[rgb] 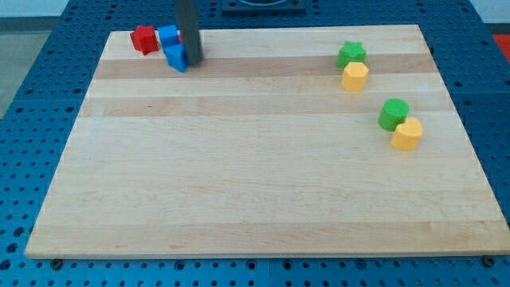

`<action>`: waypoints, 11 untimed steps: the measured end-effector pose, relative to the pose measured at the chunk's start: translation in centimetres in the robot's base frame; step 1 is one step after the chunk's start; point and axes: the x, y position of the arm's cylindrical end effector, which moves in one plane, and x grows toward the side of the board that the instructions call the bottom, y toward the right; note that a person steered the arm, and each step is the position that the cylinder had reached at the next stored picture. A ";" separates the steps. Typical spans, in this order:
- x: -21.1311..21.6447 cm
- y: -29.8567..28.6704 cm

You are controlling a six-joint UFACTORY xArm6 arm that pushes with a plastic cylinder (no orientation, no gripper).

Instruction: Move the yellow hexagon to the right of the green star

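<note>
The yellow hexagon [355, 76] lies near the view's top right, touching the lower edge of the green star [351, 54], just below it. My tip [193, 58] is far off at the view's top left, right beside a blue block [176, 57] and touching or nearly touching its right side. The dark rod rises from there out of the view's top.
Another blue block [168, 35] and a red block [144, 38] sit at the top left by the rod. A green round block [394, 114] and a yellow block [407, 134] touch each other at the right. The wooden board [255, 183] ends at blue perforated table.
</note>
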 end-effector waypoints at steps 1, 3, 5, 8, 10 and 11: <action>-0.8 -2.8; 5.0 3.2; 11.3 20.4; 3.9 32.5; 4.6 32.8; 2.6 30.7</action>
